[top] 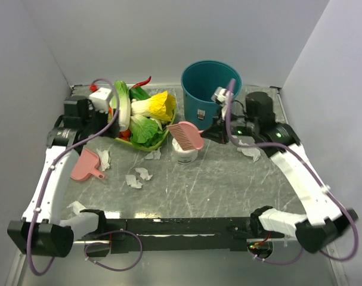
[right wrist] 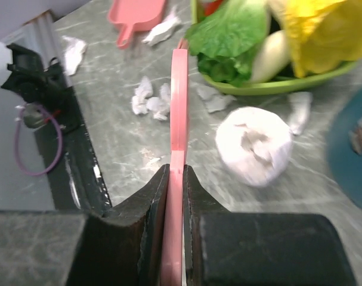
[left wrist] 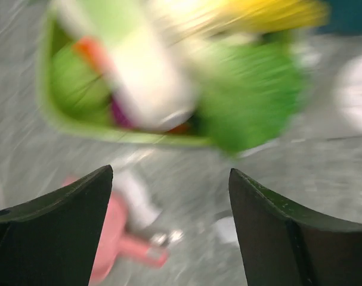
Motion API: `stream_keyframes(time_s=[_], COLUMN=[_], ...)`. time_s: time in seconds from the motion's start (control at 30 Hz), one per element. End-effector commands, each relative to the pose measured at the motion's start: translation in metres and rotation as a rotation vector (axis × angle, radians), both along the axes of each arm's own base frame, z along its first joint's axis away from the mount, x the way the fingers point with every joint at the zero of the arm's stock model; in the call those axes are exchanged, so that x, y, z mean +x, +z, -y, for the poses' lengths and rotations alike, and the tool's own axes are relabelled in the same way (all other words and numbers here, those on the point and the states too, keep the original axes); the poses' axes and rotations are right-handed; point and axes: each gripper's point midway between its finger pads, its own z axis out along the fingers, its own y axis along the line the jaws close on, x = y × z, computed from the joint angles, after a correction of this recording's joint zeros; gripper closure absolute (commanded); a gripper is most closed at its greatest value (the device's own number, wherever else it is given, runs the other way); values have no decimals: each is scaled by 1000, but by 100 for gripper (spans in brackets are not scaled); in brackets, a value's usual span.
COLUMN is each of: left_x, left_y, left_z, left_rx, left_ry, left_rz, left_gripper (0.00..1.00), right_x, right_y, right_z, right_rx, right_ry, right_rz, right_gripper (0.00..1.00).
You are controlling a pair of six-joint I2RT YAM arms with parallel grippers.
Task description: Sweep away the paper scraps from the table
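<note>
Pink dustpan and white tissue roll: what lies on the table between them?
Several crumpled paper scraps lie on the table between dustpan and roll, seen in the top view.

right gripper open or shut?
Shut: the right gripper clamps the pink brush by its handle, with no gap at either side.

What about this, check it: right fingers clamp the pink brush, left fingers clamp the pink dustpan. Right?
No. The left fingers stand open, holding nothing; the pink dustpan lies on the table, as the left wrist view shows. The right fingers do clamp the pink brush.
</note>
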Motion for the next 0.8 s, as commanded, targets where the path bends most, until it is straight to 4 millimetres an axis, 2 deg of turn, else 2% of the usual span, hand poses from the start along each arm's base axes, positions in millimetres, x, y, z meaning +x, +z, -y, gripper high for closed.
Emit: stream_keyframes(time_s=[0.0, 0.03, 0.07, 0.17, 0.23, 0.37, 0.47, 0.5, 0.53, 0.6, 0.63, 0.67, 0.7, 0.73, 0.77], left_x=[-23, -25, -29, -22, -15, -8, -6, -3, -2, 7, 8, 16, 18, 20, 20], left_y=[-45, -52, -62, -86, -101, -124, -126, -122, -118, -95, -86, -61, -47, -30, 0], left_z=[-89, -104, -104, -122, -136, -138, -134, -132, -130, -129, -127, -127, -124, -117, -113], left_rx=[240, 220, 195, 171, 159, 110, 77, 64, 48, 21, -10, -25, -45, -82, -89], left_ry=[286, 330, 334, 373, 409, 392, 375, 374, 378, 395, 414, 421, 416, 390, 378], left_rz=[-172, -220, -280, -397, -434, -473, -473, -463, -458, -403, -395, -331, -297, -250, -142], left_gripper=[21, 23, 24, 35, 37, 37, 33, 32, 33, 32, 31, 24, 21, 18, 16], right_x=[-11, -12, -13, -18, -15, -6, -2, 3, -1, 5, 2, -3, -7, -7, -5], right_y=[3, 2, -1, 6, 8, 16, 25, 19, 22, 13, 17, 7, 1, 5, -8], right_z=[23, 24, 26, 28, 27, 22, 8, 1, -10, -28, -38, -56, -65, -73, -86], right_rx=[-31, -34, -44, -53, -56, -38, -5, -9, -2, -19, -17, -35, -54, -53, -73], right_ry=[-97, -98, -96, -76, -76, -72, -35, -22, 9, 37, 62, 112, 138, 155, 175], right_rz=[49, 55, 66, 84, 90, 129, 147, 129, 127, 101, 108, 84, 68, 69, 25], right_gripper=[100, 100, 100, 100, 100, 100, 100, 100, 100, 100, 100, 100, 100, 100, 100])
